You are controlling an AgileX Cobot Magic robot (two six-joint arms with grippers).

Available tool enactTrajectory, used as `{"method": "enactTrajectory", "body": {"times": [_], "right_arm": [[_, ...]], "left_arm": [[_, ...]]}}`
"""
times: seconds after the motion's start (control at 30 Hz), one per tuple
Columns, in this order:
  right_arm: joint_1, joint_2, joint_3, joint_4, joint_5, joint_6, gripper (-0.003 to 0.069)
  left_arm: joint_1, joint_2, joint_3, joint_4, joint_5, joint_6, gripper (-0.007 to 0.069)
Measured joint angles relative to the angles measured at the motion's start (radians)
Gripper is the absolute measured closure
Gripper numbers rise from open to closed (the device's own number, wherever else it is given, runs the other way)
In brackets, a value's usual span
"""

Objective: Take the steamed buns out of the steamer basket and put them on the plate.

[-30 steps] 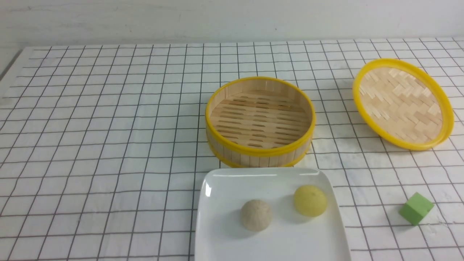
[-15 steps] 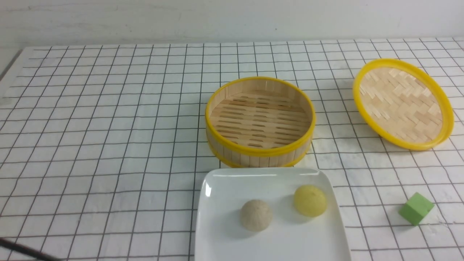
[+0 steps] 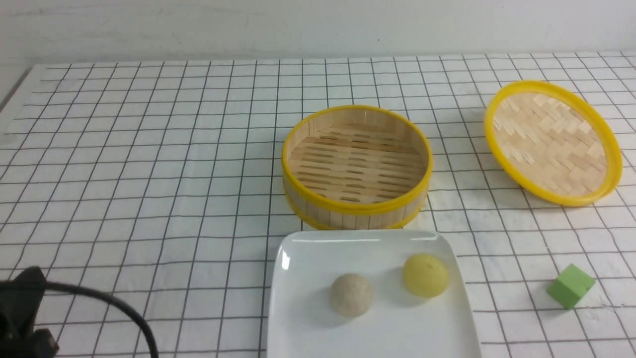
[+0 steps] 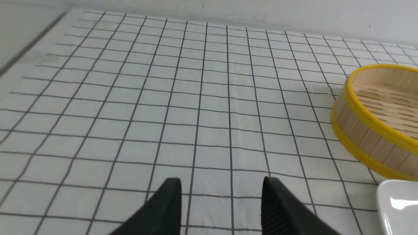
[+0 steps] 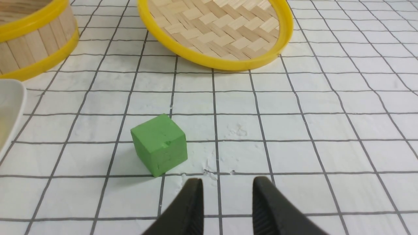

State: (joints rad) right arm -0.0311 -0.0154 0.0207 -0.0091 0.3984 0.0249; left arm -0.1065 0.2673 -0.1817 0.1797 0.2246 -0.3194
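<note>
Both steamed buns lie on the white plate point(image 3: 303, 268) near the front edge: the pale beige-grey bun point(image 3: 351, 294) and, to its right, the yellow bun point(image 3: 425, 275). Just behind the plate, the bamboo steamer basket point(image 3: 348, 213) holds nothing on its slatted floor. My left gripper point(image 4: 222, 184) hovers open over bare cloth, left of the basket point(image 4: 365, 130) and the plate's corner point(image 4: 396, 209), with nothing between its fingers. My right gripper point(image 5: 227, 184) is open and holds nothing, close beside the green cube point(image 5: 160, 143).
The woven yellow-rimmed lid point(image 3: 551, 141) lies tilted at the right. The green cube point(image 3: 570, 286) sits right of the plate. A black part of my left arm point(image 3: 20, 318) with a cable shows at the lower left. A checked cloth covers the table.
A black part of my left arm with its cable has come up into the front view at the lower left. Buns, basket, lid and cube have not moved.
</note>
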Motion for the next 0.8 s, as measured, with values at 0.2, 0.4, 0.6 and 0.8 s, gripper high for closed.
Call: {"method": "enactTrajectory", "body": {"times": [0.2,0.4,0.6,0.8], "right_arm": [[0.000,0.000,0.000,0.000,0.000,0.000,0.0419],[0.000,0.000,0.000,0.000,0.000,0.000,0.0419],[0.000,0.000,0.000,-0.001,0.000,0.000,0.0419],[0.000,0.000,0.000,-0.001,0.000,0.000,0.0419]], "left_arm": [[0.052,-0.155,0.124,-0.085,0.013,0.044,0.0270],[0.069,-0.246,0.131,-0.099,0.142,0.080,0.0270],[0.069,-0.278,0.131,-0.101,0.238,0.141,0.0270],[0.069,-0.280,0.139,-0.102,0.244,0.167,0.0270]]}}
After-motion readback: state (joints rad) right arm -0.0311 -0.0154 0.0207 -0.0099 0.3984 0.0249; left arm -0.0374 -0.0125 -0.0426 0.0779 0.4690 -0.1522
